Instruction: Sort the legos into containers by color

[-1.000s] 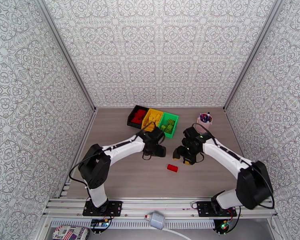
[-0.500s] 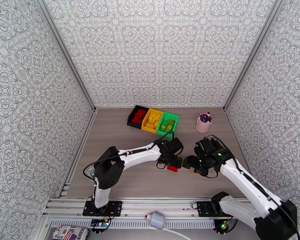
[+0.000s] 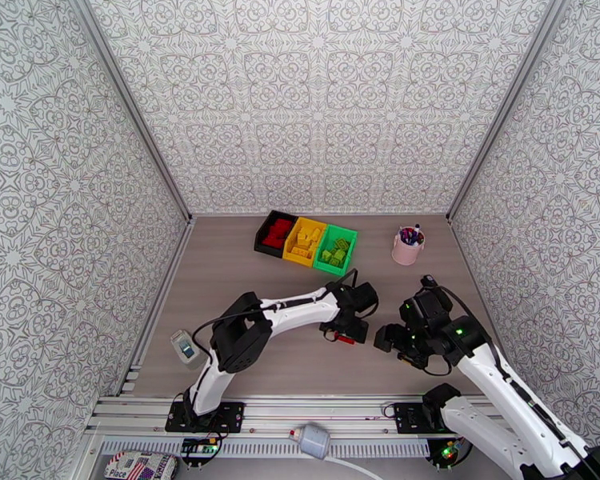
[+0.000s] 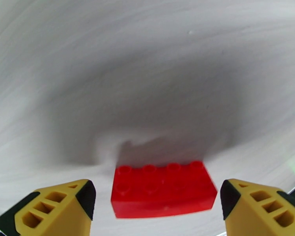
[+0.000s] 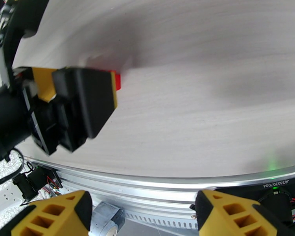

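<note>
Swung away from beside the small green rectangular plastic bin (image 3: pixel 351 238) within the last second and dropped low over the one loose piece seen on the table, a small red studded plastic brick (image 4: pixel 163 187). Meant here: the left gripper (image 4: pixel 155 195), released, yellow fingertips spread wide to either side of the brick and touching neither end as far as can be told.

Same brick (image 3: pixel 346 339) unmoved meanwhile, flat and studs up on the grey wood-grain table (image 3: pixel 244 274), a little right of the middle and nearer the near edge than the far one.

Pulled back toward the near right corner over the same second: the right gripper (image 3: pixel 390 338), likewise released, with nothing between its fingertips.

Along the far edge, left of the middle, three bins touching in a row:
- small black bin (image 3: pixel 258 238), holding red bricks
- small yellow bin (image 3: pixel 298 264), holding yellow
- the green one, holding green

Judged as the last pick lined up and the way cleared for it. Left to do: closing on the brick, lifting, carrying it to the black bin.
</note>
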`<state>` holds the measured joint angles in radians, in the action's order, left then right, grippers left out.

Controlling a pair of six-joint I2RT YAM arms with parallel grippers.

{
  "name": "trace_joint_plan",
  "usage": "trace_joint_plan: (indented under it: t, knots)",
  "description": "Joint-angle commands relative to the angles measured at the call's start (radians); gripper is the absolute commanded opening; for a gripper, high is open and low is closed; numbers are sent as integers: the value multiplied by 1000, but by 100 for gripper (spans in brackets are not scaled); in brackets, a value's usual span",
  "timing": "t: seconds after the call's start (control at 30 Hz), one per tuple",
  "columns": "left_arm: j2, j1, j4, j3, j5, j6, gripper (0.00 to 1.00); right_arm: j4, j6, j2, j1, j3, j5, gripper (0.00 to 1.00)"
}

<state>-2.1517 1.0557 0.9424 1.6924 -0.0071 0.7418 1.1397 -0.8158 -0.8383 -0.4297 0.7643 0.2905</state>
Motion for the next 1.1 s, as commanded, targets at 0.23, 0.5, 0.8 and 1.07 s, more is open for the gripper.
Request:
trace_joint_plan:
  t: [0.23,0.5,0.8,1.07]
  knots:
    - [-49,9,60,52,-10,36,83,34,9,13,8,-4,-12,74]
    - [-47,9,59,50,2,35,69,14,3,12,8,-14,-1,74]
    - [39,-41,24,-15,21,45,59,-99,-13,-37,8,-26,63,72]
    - [179,-174,-99,-150,128,59,56,-283,-42,-208,-1,28,137,71]
